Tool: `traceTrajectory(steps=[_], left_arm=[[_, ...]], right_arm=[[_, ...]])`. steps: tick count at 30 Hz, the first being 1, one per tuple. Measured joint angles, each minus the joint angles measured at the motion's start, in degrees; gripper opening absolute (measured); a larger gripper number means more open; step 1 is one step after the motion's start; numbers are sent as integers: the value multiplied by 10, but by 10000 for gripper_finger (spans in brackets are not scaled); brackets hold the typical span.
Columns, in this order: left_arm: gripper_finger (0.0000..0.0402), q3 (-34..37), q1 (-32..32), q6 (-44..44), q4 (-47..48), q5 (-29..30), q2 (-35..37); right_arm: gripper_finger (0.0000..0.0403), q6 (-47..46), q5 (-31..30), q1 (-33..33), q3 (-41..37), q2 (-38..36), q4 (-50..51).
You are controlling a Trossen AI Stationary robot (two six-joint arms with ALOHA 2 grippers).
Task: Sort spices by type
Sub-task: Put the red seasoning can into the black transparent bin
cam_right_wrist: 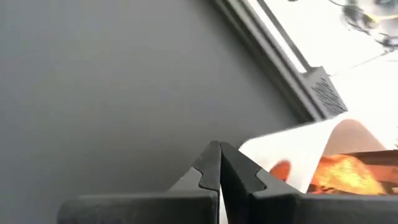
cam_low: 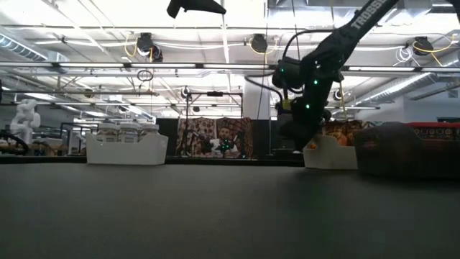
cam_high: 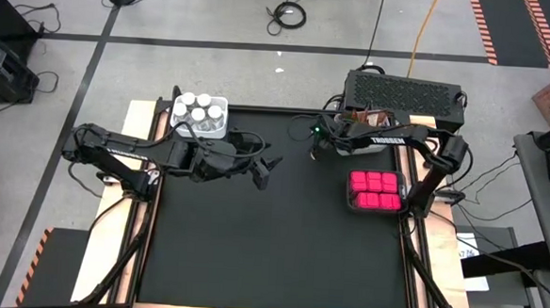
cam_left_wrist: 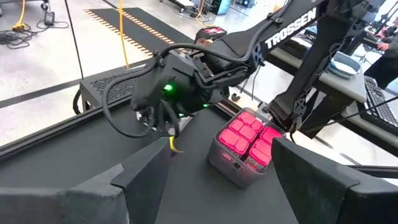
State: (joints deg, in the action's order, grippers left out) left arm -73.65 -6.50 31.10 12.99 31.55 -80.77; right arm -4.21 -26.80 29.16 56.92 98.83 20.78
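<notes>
Grippers first: we are seeing our right gripper (cam_high: 315,147) pressed together and empty beside the sachets (cam_right_wrist: 348,171) in their white bin (cam_right_wrist: 292,155), our left gripper (cam_high: 264,170) hanging spread, while jars (cam_high: 200,110) and pink boxes (cam_high: 375,189) are sitting binned, so sorting is looking nearly finished.

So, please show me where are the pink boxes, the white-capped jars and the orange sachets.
pink boxes (cam_high: 375,189), high view, on the middle box's top.
white-capped jars (cam_high: 200,111), high view, on one jar's cap.
orange sachets (cam_right_wrist: 345,172), right wrist view, on the crinkly face.
</notes>
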Motion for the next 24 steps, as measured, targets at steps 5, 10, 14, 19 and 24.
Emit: traceTrajectory(steps=[5, 10, 14, 19, 24], left_arm=[[283, 0, -7, 2, 0, 0, 0], [283, 0, -16, 3, 0, 0, 0], [283, 0, -18, 3, 0, 0, 0], [283, 0, -18, 5, 0, 0, 0], [283, 0, -22, 4, 0, 1, 0]], right_arm=[[0, -8, -22, 28, 0, 16, 9], [0, -21, -42, 49, 0, 19, -5], [0, -31, -44, 68, 2, 16, -33], [0, -37, -44, 93, 23, 16, -28], [0, -30, -7, 99, 60, 7, -3]])
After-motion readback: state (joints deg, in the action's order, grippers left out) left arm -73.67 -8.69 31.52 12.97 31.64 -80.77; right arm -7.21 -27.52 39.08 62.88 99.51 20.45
